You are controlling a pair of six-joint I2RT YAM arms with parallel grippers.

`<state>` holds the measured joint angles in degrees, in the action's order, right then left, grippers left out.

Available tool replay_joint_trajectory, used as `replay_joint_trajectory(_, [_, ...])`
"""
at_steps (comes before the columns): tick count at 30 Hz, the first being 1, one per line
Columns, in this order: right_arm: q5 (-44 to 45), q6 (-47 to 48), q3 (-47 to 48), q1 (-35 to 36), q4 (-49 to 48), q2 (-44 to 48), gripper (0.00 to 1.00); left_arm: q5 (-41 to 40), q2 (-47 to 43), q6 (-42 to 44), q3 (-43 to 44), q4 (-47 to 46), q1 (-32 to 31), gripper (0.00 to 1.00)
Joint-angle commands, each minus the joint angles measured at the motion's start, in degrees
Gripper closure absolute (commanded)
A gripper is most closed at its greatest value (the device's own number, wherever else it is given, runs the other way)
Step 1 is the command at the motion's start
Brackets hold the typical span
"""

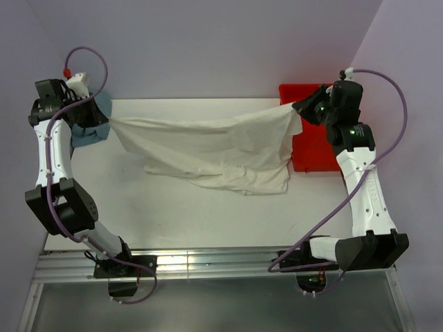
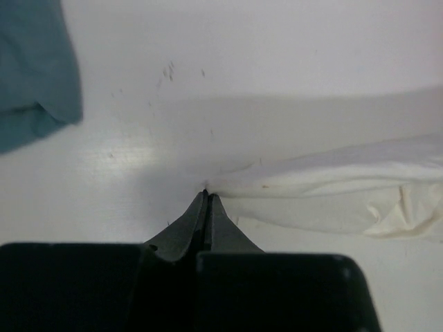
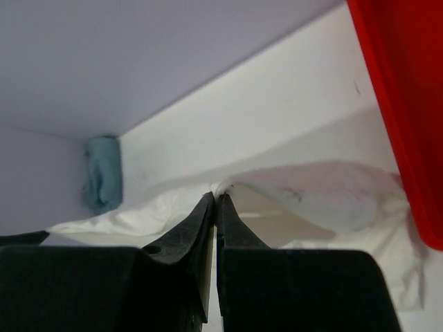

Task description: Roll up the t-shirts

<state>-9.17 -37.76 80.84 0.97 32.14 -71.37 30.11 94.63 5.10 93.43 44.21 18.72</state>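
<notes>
A cream-white t-shirt hangs stretched across the back of the white table, held up at both ends. My left gripper is shut on its left corner; in the left wrist view the closed tips pinch the cloth, which trails off to the right. My right gripper is shut on the right corner, next to the red bin; its tips grip a small fold of the fabric. The lower edge of the shirt sags in wrinkles onto the table.
A red bin stands at the back right, partly under the right gripper. A blue-green cloth lies bunched at the back left corner beside the left gripper. Lilac walls close in the table's back and sides.
</notes>
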Motion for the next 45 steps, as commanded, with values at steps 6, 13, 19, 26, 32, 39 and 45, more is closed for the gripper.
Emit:
replay_joint_trajectory(6, [-8.13,2.95,24.6,1.66,-11.04,-12.16,1.0,-0.49,7.55,-9.4,23.0,-8.59,0.35,1.0])
replay_joint_trajectory(13, [-6.39,3.83,54.92,3.33,-15.78,-31.17,1.0,-5.58,23.75,-15.29,52.11,-16.83,0.18,1.0])
replay_joint_trajectory(19, [-1.03,8.05,52.51,5.27,-31.93,-32.34,1.0,-6.74,21.65,-19.86,47.11,-33.55,0.53,1.0])
replay_joint_trajectory(26, [0.91,9.11,52.67,5.53,-38.91,-31.37,1.0,-4.97,22.71,-22.16,53.09,-38.4,2.37,1.0])
replay_joint_trajectory(32, [2.31,7.35,28.27,5.62,-45.14,-17.69,1.0,-0.33,17.7,-16.98,43.08,-34.29,3.42,1.0])
replay_joint_trajectory(39, [5.21,1.3,-3.99,5.53,-38.06,3.41,1.0,4.7,0.77,-1.8,13.34,-21.46,8.7,1.0])
replay_joint_trajectory(45, [2.66,-8.37,-36.91,7.01,-31.01,22.75,1.0,2.42,-14.53,19.57,-13.82,-5.73,11.69,1.0])
